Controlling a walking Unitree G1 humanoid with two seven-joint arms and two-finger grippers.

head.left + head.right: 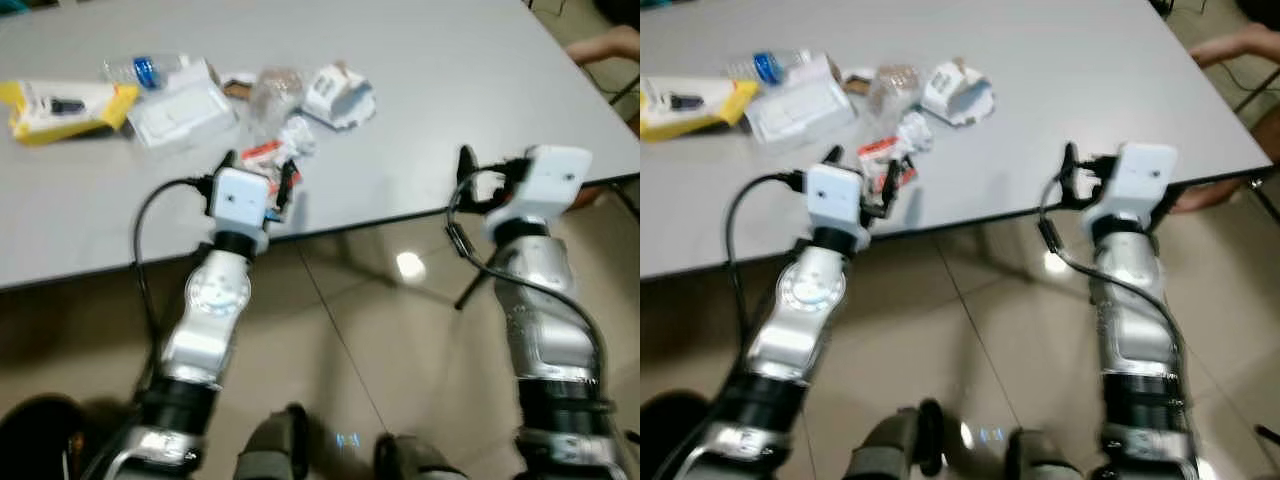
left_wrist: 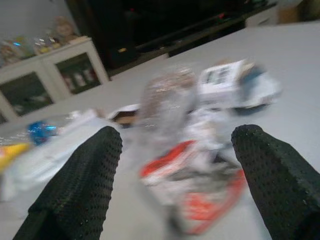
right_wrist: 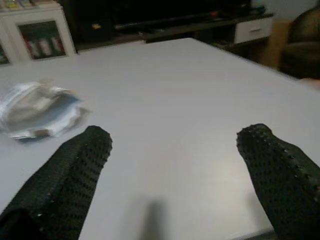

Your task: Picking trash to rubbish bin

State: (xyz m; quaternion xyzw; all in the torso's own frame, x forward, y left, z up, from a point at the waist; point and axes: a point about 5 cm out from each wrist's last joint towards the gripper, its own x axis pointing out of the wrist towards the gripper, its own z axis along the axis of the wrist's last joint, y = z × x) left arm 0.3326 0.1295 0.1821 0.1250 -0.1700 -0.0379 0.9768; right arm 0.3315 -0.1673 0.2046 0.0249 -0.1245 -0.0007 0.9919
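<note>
The left gripper, fingers spread, faced a crumpled red-and-white wrapper near the grey table's edge; closing might snag neighbouring clear plastic. The right gripper was open over bare table.

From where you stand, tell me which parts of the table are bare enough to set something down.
The grey table is bare to the right of the crumpled white carton, ahead of the open right gripper. It is crowded ahead of the open left gripper: red-and-white wrapper, clear plastic bag, water bottle, yellow package.

grey table | tiled floor | white glass-door cabinet
</note>
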